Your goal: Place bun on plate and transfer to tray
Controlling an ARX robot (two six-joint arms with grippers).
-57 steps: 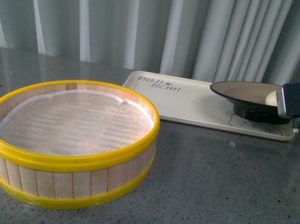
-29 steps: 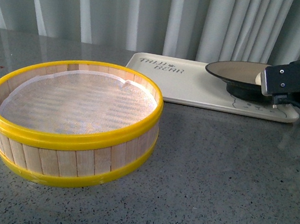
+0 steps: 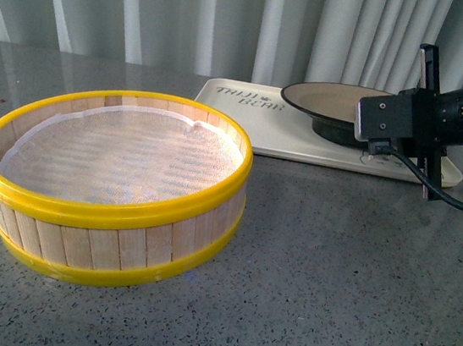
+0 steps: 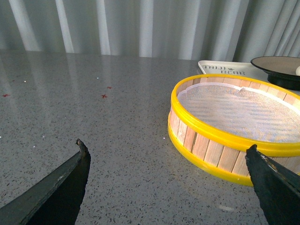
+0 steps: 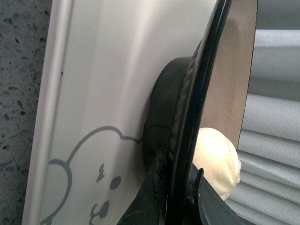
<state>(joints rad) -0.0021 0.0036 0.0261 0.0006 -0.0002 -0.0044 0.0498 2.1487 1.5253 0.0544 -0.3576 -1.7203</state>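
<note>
The beige plate (image 3: 331,101) with its black rim is over the right half of the cream tray (image 3: 246,124), its black foot down at the tray's surface beside the bear drawing. My right gripper (image 3: 364,122) is shut on the plate's right rim. In the right wrist view the rim (image 5: 211,70) runs between the jaws of that gripper (image 5: 178,173), and the cream bun (image 5: 215,159) lies inside the plate just past the grip, above the tray (image 5: 108,70). My left gripper (image 4: 167,147) hangs open over bare tabletop, left of the basket, holding nothing. From there I see the plate (image 4: 274,65) far right.
A yellow-rimmed bamboo steamer basket (image 3: 111,183) with a white liner stands at the front left, close to the tray's left end; it also shows in the left wrist view (image 4: 234,122). Grey curtains hang behind the speckled grey table (image 3: 345,282). A black cable trails from the right wrist.
My right gripper has carried the plate with the bun to the left, further in over the tray. The basket and tray have stayed where they were.
</note>
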